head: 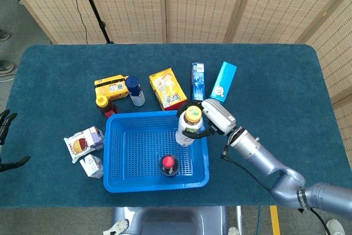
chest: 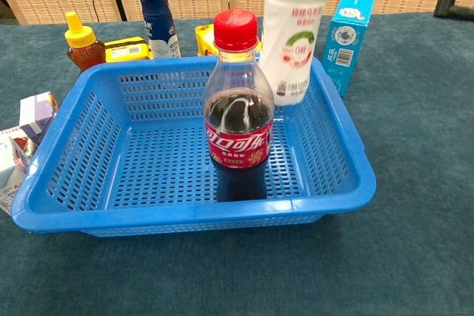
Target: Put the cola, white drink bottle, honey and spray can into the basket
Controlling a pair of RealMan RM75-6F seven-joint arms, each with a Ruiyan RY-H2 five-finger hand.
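One cola bottle [chest: 239, 109] stands nearest us, upright inside the blue basket [chest: 348, 160], toward its front middle. We see a red cap, dark drink filling it to the shoulder, and a red label with white lettering around its waist. The basket is a slotted plastic tub resting on the dark teal desk [head: 286, 81].

Just behind the cola, our right hand [head: 212, 118] holds the white drink bottle [chest: 294, 38] by its neck, dark fingers [head: 192, 134] wrapped just under the cap. That bottle is white with a green and orange logo and a yellow cap, upright, and it hangs over the basket's back right part; its base is well above the floor of the basket and does not touch it.

At the left of the basket sit two small cartons [head: 86, 142], side by side on the desk. Our left hand [head: 6, 136] shows only at the far left edge of the head view, dark fingers spread and holding nothing.

Behind the basket's back left corner stands the honey [chest: 83, 48], an amber squeeze bottle with a yellow nozzle cap. Beside it stands the spray can [chest: 158, 12], white and blue with a dark blue cap, with a yellow box [head: 111, 87] lying behind both. Further right along the back are a yellow packet [head: 168, 88], a narrow blue box [head: 198, 84] and a light blue carton [chest: 348, 27] standing upright.
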